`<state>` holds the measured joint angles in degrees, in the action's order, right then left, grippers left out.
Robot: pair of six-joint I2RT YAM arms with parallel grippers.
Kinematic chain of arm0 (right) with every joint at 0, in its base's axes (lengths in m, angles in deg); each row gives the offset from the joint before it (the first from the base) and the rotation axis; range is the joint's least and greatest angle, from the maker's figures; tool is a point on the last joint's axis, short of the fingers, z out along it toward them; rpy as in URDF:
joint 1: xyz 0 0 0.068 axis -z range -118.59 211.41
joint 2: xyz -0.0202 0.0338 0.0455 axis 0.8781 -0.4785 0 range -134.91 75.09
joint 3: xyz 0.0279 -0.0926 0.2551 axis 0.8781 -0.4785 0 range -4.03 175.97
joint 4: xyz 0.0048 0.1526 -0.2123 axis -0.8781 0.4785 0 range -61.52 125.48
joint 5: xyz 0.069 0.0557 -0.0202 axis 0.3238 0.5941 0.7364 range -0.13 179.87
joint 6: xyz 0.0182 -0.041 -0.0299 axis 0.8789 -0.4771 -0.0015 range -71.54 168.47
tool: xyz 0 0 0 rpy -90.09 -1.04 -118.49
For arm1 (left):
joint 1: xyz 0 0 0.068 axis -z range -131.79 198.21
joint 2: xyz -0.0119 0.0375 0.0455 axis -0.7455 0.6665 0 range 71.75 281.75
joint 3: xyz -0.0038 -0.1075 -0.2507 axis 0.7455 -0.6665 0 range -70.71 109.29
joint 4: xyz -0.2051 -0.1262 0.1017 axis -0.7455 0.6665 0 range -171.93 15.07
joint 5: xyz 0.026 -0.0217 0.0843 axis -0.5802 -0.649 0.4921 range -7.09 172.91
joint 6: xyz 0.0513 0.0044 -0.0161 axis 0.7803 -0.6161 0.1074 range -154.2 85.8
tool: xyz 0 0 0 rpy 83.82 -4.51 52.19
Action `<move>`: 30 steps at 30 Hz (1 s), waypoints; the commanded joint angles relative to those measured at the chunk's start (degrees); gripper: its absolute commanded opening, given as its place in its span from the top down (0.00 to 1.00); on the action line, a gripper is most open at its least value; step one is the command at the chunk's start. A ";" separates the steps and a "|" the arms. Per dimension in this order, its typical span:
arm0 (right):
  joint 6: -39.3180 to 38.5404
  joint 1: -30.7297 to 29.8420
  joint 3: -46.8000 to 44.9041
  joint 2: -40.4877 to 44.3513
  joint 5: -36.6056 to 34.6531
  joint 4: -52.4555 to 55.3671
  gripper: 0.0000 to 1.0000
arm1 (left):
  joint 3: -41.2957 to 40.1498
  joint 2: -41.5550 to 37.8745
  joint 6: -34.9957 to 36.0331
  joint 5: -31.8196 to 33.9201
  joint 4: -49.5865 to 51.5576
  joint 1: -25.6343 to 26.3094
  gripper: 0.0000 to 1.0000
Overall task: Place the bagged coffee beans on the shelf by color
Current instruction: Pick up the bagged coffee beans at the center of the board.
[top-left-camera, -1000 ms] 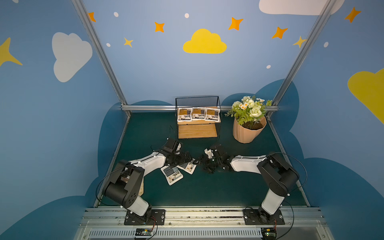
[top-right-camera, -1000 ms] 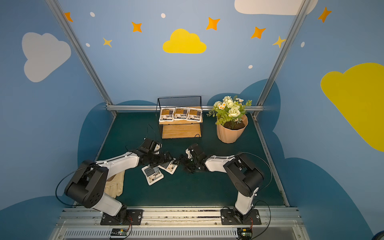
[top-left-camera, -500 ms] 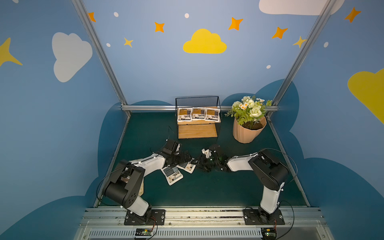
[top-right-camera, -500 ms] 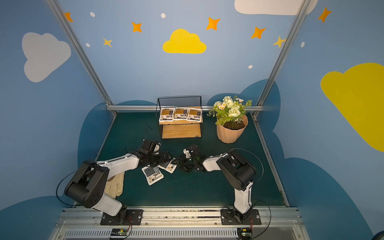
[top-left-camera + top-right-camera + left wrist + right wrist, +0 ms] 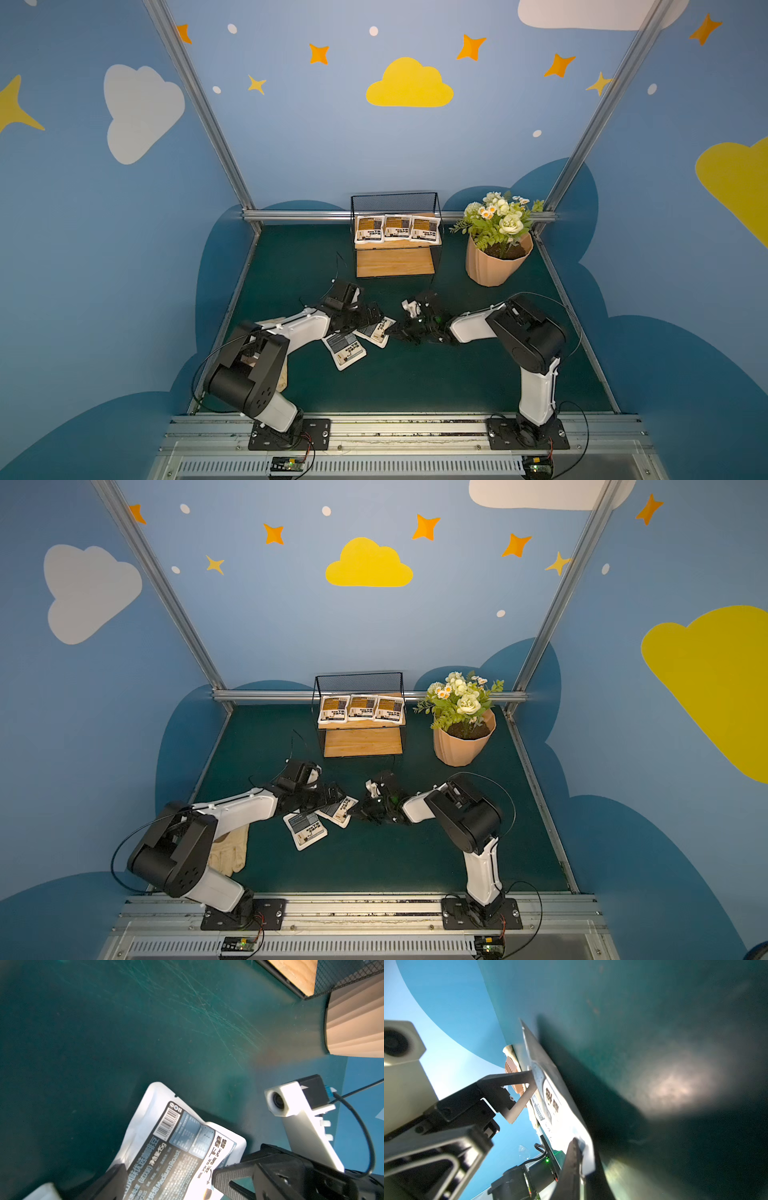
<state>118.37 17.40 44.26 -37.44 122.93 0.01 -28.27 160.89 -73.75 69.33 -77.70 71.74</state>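
Evidently, the left claw (image 5: 371, 314) stood open astride the upper grey-blue pouch (image 5: 376, 330), which overlapped a second grey-blue pouch (image 5: 345, 350) on the counter (image 5: 415, 382). Further right, the right claw (image 5: 395, 331) was pinched shut on that upper pouch's thin edge. So shallow a bite might slip, or drag the lower pouch. The shelf (image 5: 394, 262) held three orange-brown pouches (image 5: 397, 227). Contact depth stayed blurred.

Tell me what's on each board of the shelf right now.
Upper board of the shelf: three orange-brown coffee bean pouches side by side, leaning against the mesh back. The lower board shows only bare wood; its rear strip under the upper board is hidden.
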 commanded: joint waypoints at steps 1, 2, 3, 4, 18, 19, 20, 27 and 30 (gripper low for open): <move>0.29 -0.22 -1.46 -0.21 -1.64 3.10 1.00 | -0.75 -1.40 -1.18 -1.21 3.04 -0.23 0.00; 0.32 -0.20 -1.77 0.50 -1.76 3.11 1.00 | -0.30 -2.25 -1.15 -1.32 3.77 -0.32 0.00; 0.40 -0.15 -2.07 1.16 -1.91 3.09 1.00 | 0.22 -3.33 -1.23 -1.27 4.55 -0.53 0.00; 0.46 -0.11 -2.33 1.85 -2.02 3.09 1.00 | 0.66 -4.22 -1.22 -1.06 5.24 -0.75 0.00; 3.16 0.89 -5.74 14.42 -7.40 3.07 1.00 | 5.23 -22.34 -0.89 5.93 17.48 -11.52 0.00; 3.45 1.03 -5.83 14.99 -7.90 2.99 1.00 | 4.99 -23.14 -0.81 5.90 17.76 -12.40 0.00; 3.68 1.03 -5.92 15.63 -8.61 2.70 1.00 | 4.86 -23.72 -0.71 5.67 18.05 -13.37 0.00; 5.43 1.52 -5.29 17.78 -13.74 -0.12 1.00 | 3.73 -23.23 -0.92 1.21 19.78 -18.04 0.00; 5.85 1.74 -3.60 17.07 -17.19 -1.68 1.00 | 2.93 -22.95 -0.84 1.04 19.61 -18.54 0.00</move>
<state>123.31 18.63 38.82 -21.14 110.27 1.26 -24.47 137.48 -74.93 72.02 -59.87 53.68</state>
